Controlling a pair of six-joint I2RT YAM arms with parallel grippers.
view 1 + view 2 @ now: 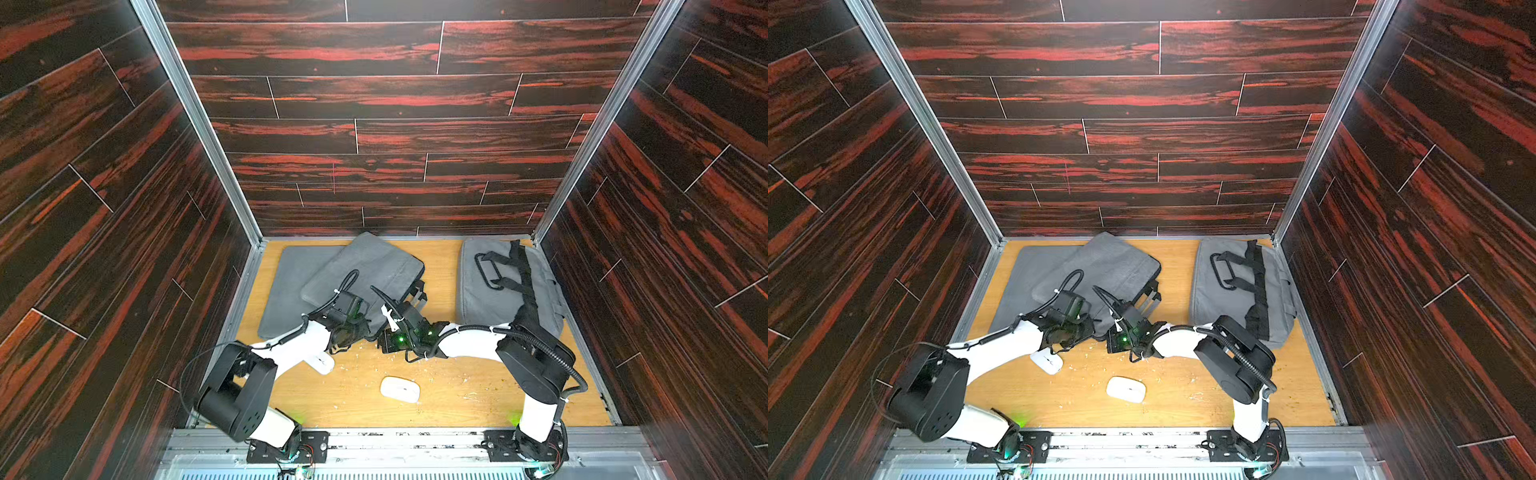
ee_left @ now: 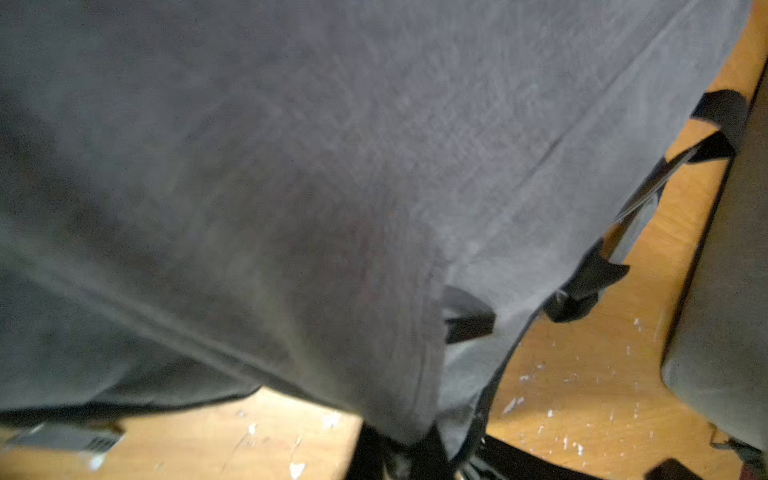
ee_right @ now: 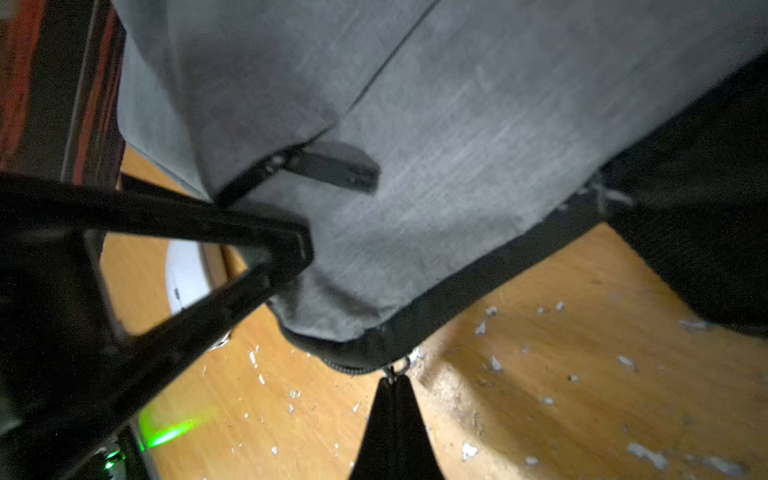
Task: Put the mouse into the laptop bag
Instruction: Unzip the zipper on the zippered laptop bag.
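1. The left gripper (image 2: 409,448) is closed on the laptop bag (image 1: 365,266) at its near edge.
2. The right gripper (image 3: 392,381) is closed on the bag's zipper pull (image 3: 397,368).
3. The mouse (image 1: 400,389) lies on the table (image 1: 465,401) near its front edge, outside the bag.

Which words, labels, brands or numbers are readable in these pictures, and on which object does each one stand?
None can be read.
The white mouse carries a small dark mark, too small to read.
The second white mouse has one too, also unreadable.
The grey laptop bag and the strapped grey bag show no print.
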